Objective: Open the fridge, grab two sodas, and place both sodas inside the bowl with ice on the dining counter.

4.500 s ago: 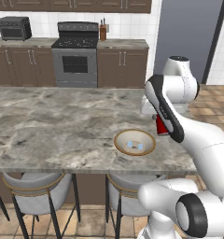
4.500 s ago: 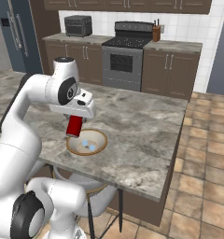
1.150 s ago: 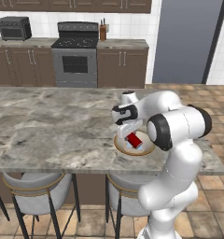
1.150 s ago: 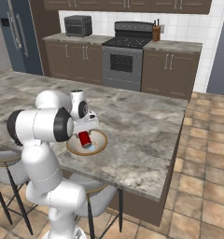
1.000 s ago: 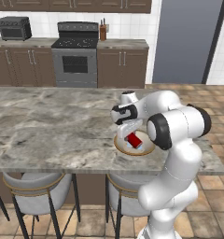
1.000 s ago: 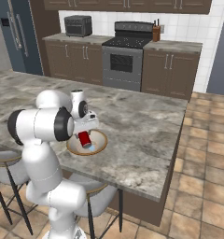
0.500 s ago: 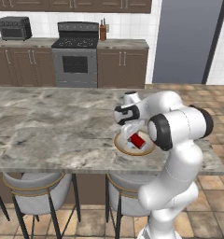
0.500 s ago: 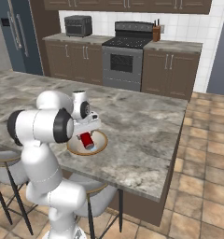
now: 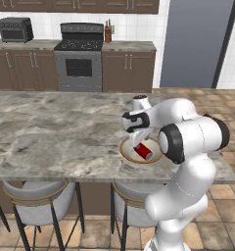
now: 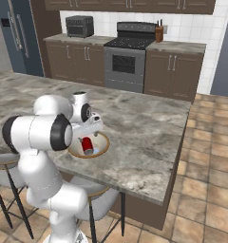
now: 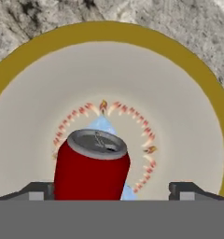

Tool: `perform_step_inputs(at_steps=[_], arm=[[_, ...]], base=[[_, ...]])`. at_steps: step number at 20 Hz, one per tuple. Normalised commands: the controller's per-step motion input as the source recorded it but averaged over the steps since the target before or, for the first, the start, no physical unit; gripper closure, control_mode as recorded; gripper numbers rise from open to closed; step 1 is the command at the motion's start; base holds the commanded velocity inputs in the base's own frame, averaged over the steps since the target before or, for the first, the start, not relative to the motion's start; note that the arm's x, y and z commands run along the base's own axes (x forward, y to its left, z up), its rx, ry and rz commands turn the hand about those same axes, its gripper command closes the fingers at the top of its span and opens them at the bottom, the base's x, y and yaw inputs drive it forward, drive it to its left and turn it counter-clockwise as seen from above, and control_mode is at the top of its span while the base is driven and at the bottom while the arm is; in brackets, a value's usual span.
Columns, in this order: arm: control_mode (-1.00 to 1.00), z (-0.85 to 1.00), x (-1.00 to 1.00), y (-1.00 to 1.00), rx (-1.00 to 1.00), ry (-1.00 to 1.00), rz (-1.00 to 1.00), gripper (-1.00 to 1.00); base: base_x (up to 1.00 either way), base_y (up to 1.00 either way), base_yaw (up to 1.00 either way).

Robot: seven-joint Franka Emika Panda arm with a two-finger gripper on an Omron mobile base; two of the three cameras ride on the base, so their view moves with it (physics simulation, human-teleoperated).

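The gripper [image 11: 112, 189] hangs just over the bowl [image 11: 48, 42] on the dining counter [image 9: 51, 132], its two finger tips [image 11: 37, 190] spread wide apart with clear space between the right tip and the red soda can [image 11: 91, 165], so nothing is clamped. In the hand view the can sits at about 6 o'clock of the bowl's whitish floor, silver pull-tab end up and leaning slightly toward 1 o'clock, with pale blue ice [image 11: 101, 125] showing behind it. From the left base view the soda can [image 9: 142, 151] lies inside the tan rim at roughly the bowl's centre, the gripper [image 9: 137, 139] close above it at 11 o'clock; the right base view shows the can [image 10: 88, 144] in the bowl [image 10: 99, 151] near the counter's front edge. The release looks done, so the step in hand is a clean retreat: I would lift straight along the fingers' own axis, keeping them wide, since a sideways swing could clip the leaning can and tip it against the rim or out. Once clear, only one can is in the bowl, so a second trip toward the fridge [image 10: 16, 38] at 10 o'clock of the right base view looks necessary.
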Motion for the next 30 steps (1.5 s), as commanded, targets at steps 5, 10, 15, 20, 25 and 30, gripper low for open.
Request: perform_step_inputs(at_steps=[5, 10, 15, 20, 25, 30], arm=[[-1.00, 0.38, -0.60, 0.00, 0.00, -0.19, 0.00, -1.00], [-1.00, 0.48, -0.84, 0.00, 0.01, -0.20, 0.00, -1.00], [-1.00, 0.49, -0.98, 0.00, 0.08, -0.13, 0.00, -1.00], [-1.00, 0.60, -1.00, -0.03, 0.17, -0.10, -0.05, -1.00], [-1.00, 0.74, -0.95, -0.11, 0.20, -0.07, -0.14, -1.00], [-1.00, 0.59, -0.93, -0.16, 0.19, -0.03, -0.20, -1.00]], base=[[0.00, 0.00, 0.00], [0.00, 0.00, 0.00], [0.00, 0.00, 0.00], [0.00, 0.00, 0.00], [0.00, 0.00, 0.00], [0.00, 0.00, 0.00]])
